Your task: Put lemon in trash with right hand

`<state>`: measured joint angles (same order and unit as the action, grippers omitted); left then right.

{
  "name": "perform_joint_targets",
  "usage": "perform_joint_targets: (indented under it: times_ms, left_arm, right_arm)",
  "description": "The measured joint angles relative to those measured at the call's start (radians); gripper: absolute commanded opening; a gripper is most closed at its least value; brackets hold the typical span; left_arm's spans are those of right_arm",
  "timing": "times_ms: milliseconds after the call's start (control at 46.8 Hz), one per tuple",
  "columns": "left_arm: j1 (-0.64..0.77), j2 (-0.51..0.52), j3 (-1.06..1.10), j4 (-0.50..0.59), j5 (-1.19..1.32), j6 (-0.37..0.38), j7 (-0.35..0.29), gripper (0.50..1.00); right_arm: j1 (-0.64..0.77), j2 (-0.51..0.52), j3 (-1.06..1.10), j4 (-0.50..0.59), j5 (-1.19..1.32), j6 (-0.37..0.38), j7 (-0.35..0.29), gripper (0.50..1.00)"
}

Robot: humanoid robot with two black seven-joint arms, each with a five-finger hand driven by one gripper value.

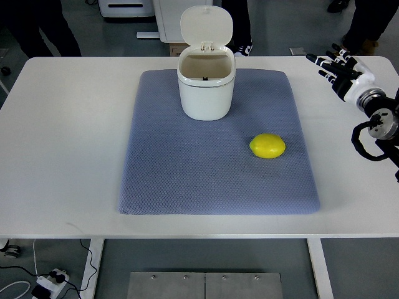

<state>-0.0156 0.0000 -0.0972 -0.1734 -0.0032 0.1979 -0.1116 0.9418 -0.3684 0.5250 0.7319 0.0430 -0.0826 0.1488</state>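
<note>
A yellow lemon (pixel 267 146) lies on the right part of a grey-blue mat (pixel 187 168). A small white trash bin (pixel 206 84) stands at the mat's far middle, upright, its lid flipped open and its inside showing. My right hand (pixel 336 70) is over the table's far right corner, fingers spread and holding nothing, well to the right of and beyond the lemon. The left arm does not show.
The mat lies on a white table (pixel 62 143). People's legs and shoes stand beyond the far edge (pixel 368 25). White equipment stands behind the bin (pixel 168 18). Cables and a power strip lie on the floor at the lower left (pixel 50 280).
</note>
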Motion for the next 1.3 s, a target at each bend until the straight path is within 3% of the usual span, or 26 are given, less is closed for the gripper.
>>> perform_joint_targets:
  times_ms: [791,1027,1305]
  left_arm:
    - [-0.001,0.0,-0.003,0.002,0.006,0.001,-0.005,1.0]
    - [-0.001,0.0,-0.003,0.002,0.006,0.002,-0.005,1.0]
    - [-0.001,0.0,-0.003,0.002,0.006,0.002,-0.005,1.0]
  right_arm:
    - [-0.001,0.003,0.006,-0.002,0.0,0.001,0.006,1.0]
    - [0.0,0.006,0.008,0.0,-0.001,0.002,0.06,1.0]
    - [0.003,0.01,0.058,0.0,-0.001,0.046,0.063,1.0]
